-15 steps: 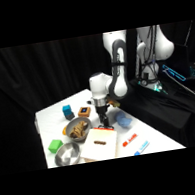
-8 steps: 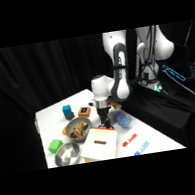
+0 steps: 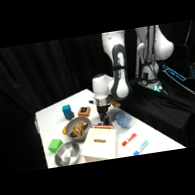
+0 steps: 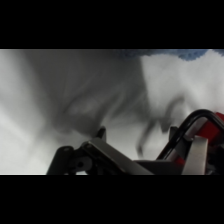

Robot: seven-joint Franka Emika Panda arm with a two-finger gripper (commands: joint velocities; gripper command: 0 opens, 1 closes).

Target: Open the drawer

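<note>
The gripper (image 3: pixel 104 118) hangs just above the drawer's (image 3: pixel 103 128) reddish front edge, at the cream box's (image 3: pixel 99 144) far end.

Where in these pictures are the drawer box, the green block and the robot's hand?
drawer box (image 3: pixel 99 145): side view, on its pale cream top.
green block (image 3: pixel 54 145): side view, on its top face.
hand (image 3: pixel 104 118): side view, at its dark tip above the box's red edge.

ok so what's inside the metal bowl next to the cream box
The nearer metal bowl looks bare inside. The farther bowl holds brownish lumps; what they are, and anything beneath them, cannot be made out. The cream box lies right of both.
</note>
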